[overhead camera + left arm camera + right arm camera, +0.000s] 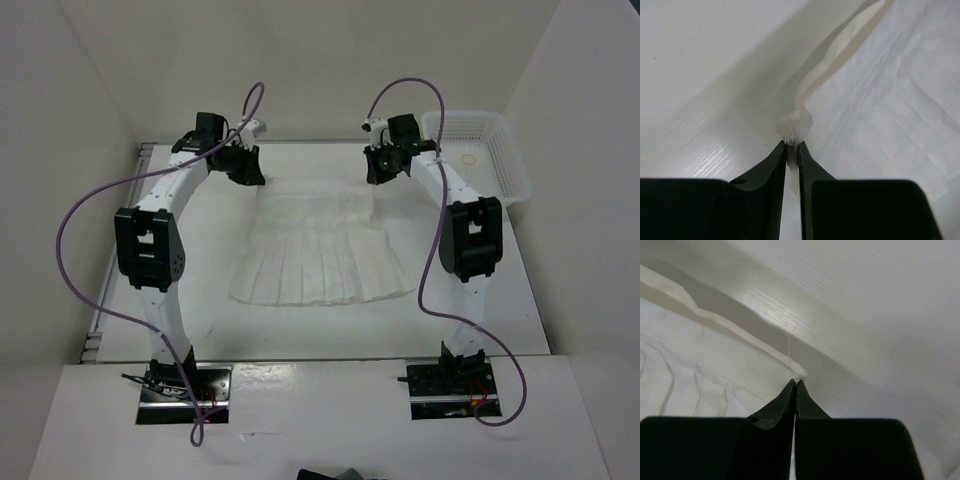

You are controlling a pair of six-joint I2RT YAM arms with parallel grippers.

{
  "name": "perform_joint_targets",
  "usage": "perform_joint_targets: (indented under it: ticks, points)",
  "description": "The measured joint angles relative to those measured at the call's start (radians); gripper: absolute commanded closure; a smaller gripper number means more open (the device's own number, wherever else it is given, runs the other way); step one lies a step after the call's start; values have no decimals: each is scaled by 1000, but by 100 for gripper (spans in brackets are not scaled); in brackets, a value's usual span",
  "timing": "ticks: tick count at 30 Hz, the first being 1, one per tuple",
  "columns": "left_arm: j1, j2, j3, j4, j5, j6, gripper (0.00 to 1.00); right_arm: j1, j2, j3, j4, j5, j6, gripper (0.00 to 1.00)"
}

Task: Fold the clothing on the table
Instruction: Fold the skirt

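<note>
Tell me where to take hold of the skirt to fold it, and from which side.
Grip the skirt at the two end corners of its waistband, one claw coming down on each outer end. The band is a thicker strip along the narrow far edge. The left claw and right claw pinch those corners now.
</note>
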Motion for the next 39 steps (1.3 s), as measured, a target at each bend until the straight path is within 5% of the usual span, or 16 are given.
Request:
perform_joint_targets:
  ticks: [13,21,27,28,32,39]
  points:
    - [24,-270,-248,-182,153,344,100,47,-354,-272,-84,-134,-199,100]
    - [23,-306,-344,-488,184,711,83,142,-463,-413,-298,-197,-475,100]
    - [-22,-328,-449,-609,121,862,82,325,-503,-501,-443,-152,-603,86]
    - [-32,-342,-478,-613,105,867,80,365,-503,-518,-464,-142,-614,76]
    - [-60,-426,-556,-597,61,867,79,494,-480,-565,-569,-126,-655,65]
    - [-68,-571,-583,-568,40,860,77,533,-417,-569,-658,-127,-687,34]
